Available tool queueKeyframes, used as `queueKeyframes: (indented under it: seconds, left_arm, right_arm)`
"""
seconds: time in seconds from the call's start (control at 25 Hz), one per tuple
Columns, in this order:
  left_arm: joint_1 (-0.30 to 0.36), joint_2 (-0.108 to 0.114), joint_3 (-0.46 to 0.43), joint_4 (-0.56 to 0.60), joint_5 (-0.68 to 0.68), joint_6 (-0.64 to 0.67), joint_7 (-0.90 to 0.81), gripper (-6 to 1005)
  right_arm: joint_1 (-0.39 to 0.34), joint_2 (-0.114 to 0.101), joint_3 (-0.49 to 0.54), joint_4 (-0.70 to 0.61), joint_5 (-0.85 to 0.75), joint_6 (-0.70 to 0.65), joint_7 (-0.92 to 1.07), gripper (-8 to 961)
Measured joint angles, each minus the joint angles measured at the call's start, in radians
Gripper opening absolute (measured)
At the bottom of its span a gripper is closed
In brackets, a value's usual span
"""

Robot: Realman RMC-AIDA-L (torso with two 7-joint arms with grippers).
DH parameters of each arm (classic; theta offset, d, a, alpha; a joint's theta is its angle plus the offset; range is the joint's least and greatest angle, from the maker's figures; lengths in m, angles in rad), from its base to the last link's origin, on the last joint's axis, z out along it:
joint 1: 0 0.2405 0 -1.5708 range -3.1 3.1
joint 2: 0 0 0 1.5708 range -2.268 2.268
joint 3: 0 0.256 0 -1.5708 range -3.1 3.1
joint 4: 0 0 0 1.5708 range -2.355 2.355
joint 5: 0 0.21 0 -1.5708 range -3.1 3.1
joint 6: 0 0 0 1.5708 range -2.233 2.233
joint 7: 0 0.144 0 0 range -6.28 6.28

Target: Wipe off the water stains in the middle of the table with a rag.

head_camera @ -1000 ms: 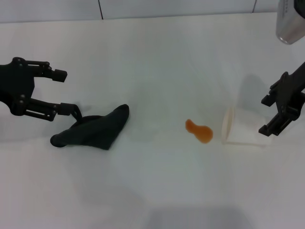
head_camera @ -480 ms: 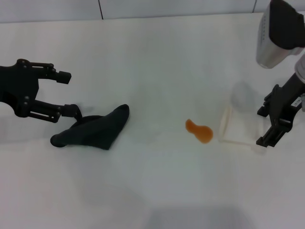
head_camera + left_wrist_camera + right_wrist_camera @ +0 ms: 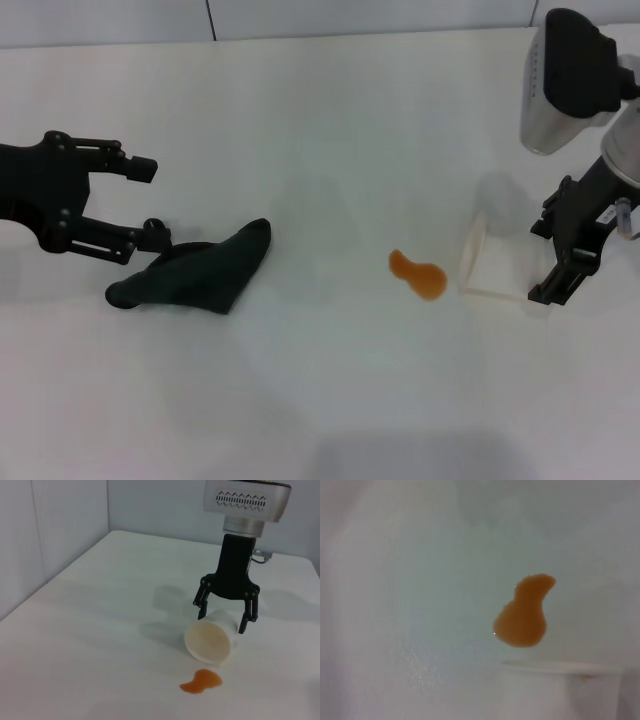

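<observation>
The water stains (image 3: 417,274) are one small orange-amber blot on the white table (image 3: 320,120), also seen in the left wrist view (image 3: 201,681) and the right wrist view (image 3: 522,615). The dark green-black rag (image 3: 195,275) lies crumpled to its left. My left gripper (image 3: 152,203) is open and empty, its lower fingertip well above the rag's upper left edge. My right gripper (image 3: 540,262) is open, with its fingers on either side of the closed end of a tipped white paper cup (image 3: 492,265); it also shows in the left wrist view (image 3: 221,622).
The paper cup (image 3: 209,642) lies on its side just right of the blot, its mouth facing the blot; its rim shows in the right wrist view (image 3: 560,667). A grey wall runs along the table's far edge (image 3: 300,35).
My right arm has moved left and down, bringing its fingers around the cup's closed end; the cup has shifted slightly left. My left gripper has edged right toward the rag.
</observation>
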Motion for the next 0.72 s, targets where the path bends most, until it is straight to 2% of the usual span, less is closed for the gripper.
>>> queueKeyframes:
  seconds: [0.44,0.72]
  left_arm:
    - [-0.003,-0.01,0.007,0.0,0.001,-0.004,0.003,871]
    - [0.005,-0.013,0.009,0.0,0.002,-0.008,0.009,871]
  right_arm:
    - [0.051,0.013,-0.064,0.128,0.04,0.078,0.008,857]
    - [0.062,0.014,-0.094,0.141,0.046,0.103,0.02,842]
